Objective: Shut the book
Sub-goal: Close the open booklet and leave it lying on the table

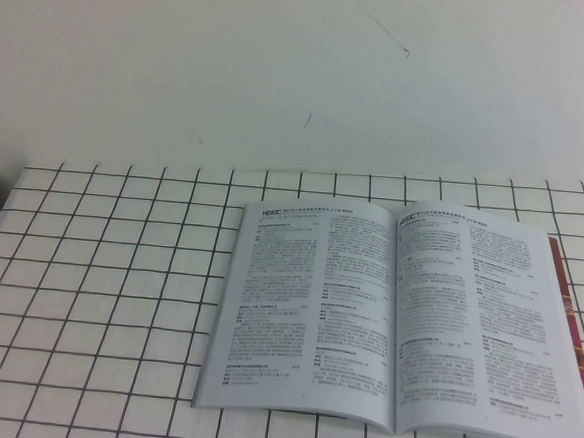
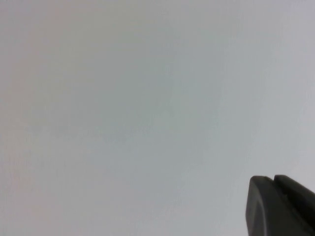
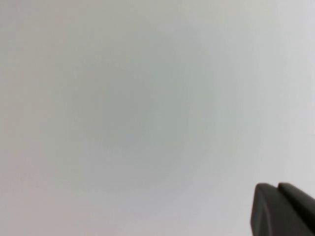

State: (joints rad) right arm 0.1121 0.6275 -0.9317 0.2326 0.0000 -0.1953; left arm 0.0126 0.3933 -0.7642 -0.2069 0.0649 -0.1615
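The book (image 1: 395, 321) lies open and flat at the lower right of the high view, with a red cover edge (image 1: 571, 319) showing past its right page. To close it well, I would get under one outer page edge, lift, and swing that half over the spine without dragging the book across the checked cloth (image 1: 96, 296). Count: one book, one cloth, two grippers. The left gripper (image 2: 280, 206) and right gripper (image 3: 283, 209) each show only as a dark sliver in their own wrist view, outside the high view. Whether they are apart or together I cannot tell.
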